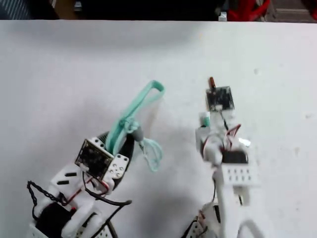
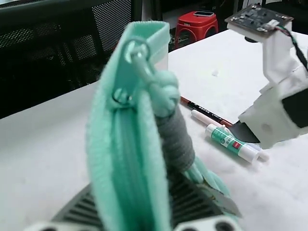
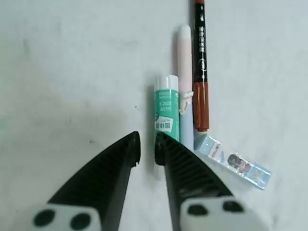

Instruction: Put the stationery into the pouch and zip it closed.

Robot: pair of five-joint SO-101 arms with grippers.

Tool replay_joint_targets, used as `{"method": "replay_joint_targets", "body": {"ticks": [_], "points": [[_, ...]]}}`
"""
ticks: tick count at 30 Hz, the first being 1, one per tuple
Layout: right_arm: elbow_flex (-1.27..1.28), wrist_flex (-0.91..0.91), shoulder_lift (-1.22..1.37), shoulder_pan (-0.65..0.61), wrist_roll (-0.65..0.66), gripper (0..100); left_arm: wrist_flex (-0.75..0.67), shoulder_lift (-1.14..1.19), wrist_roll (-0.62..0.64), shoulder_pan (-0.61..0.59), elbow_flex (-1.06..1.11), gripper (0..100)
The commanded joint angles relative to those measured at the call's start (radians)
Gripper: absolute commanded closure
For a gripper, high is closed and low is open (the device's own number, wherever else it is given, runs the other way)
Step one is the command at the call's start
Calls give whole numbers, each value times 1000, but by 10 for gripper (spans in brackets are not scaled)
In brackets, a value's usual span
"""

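**A:** From above, where do things stand?

**B:** Your left tool (image 1: pixel 126 146) is clamped on the pouch (image 1: pixel 132 116) and holds it up on edge over the tabletop (image 1: pixel 59 74). Your right tool (image 1: pixel 202 126) hangs over the stationery, so that arm is the nearer one.

**A:** Left wrist?

**B:** The pouch (image 2: pixel 130 144) stands tall with its zipper pull (image 2: pixel 132 53) on top. The glue stick (image 2: pixel 228 140) and marker (image 2: pixel 204 109) lie beyond it.

**A:** Right wrist?

**B:** Your right tool (image 3: pixel 147 144) has its fingers nearly together with a thin gap, holding nothing. The glue stick (image 3: pixel 163 115), pen (image 3: pixel 185 72) and marker (image 3: pixel 199 72) lie side by side, their long axes running straight ahead of it. One fingertip seems to touch the stick's near end. An eraser (image 3: pixel 233 161) lies beside them.
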Motion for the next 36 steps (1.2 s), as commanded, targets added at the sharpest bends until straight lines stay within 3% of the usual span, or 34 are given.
{"method": "replay_joint_targets", "body": {"ticks": [1,4,9,10,13,17,18,20,25,29,34,36], "points": [[-135,39,153,39,-34,884,-25,13,-11,-12,-3,976],[-173,53,205,45,-34,993,-28,13,-11,-12,-3,976],[-178,54,206,47,-43,854,-28,13,-11,-12,-3,976],[-178,54,206,47,-35,858,-28,13,-11,-12,-3,976],[-178,48,214,47,-25,995,-28,13,-11,-12,-3,976],[-178,48,216,48,-9,882,-28,13,-11,-12,-3,976],[-178,53,216,53,-9,885,-28,13,-11,-12,-3,976],[-180,54,216,62,-6,988,-28,13,-11,-12,-3,976],[-180,48,213,77,-8,928,-28,13,-11,-12,-3,976],[-180,48,213,76,-8,985,-28,13,-11,-12,-3,976],[-181,48,206,73,-17,904,-29,13,-11,-12,2,976],[-193,47,205,77,-80,857,-29,13,-11,-12,3,976]]}}
